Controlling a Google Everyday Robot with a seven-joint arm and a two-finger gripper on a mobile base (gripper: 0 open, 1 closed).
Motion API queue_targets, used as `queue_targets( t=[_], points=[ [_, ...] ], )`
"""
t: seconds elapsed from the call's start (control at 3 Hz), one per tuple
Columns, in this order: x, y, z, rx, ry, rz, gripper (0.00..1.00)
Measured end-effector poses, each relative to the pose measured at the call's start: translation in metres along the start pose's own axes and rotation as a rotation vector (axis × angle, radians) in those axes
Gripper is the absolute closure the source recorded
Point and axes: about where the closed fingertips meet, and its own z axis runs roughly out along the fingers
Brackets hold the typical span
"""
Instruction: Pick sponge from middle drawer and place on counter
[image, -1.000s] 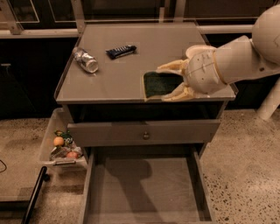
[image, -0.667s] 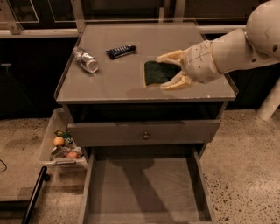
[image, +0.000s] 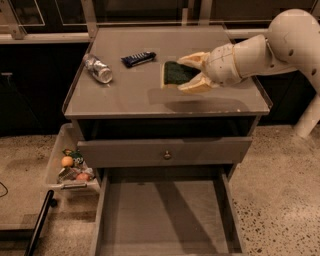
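The sponge, dark green on top with a pale yellow edge, is held between the two pale fingers of my gripper just above the counter, right of its middle. The gripper is shut on the sponge, and the white arm reaches in from the right. The middle drawer is pulled out at the bottom of the view; its flat grey floor is bare.
A dark blue snack-bar wrapper and a clear plastic bottle lying on its side are on the counter's left half. A closed drawer front with a small knob sits above the open drawer. A clear bin of small items stands on the floor at the left.
The gripper has carried the sponge from the counter's front right edge further back and left over the counter.
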Motion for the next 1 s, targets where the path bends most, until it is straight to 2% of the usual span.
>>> queue_targets(
  t=[0.33,0.67,1.0],
  points=[
    [0.014,-0.01,0.016,-0.011,-0.042,0.068,1.0],
    [0.025,-0.018,0.023,-0.013,-0.044,0.122,1.0],
    [0.036,-0.023,0.025,-0.016,0.008,0.168,1.0]
  ],
)
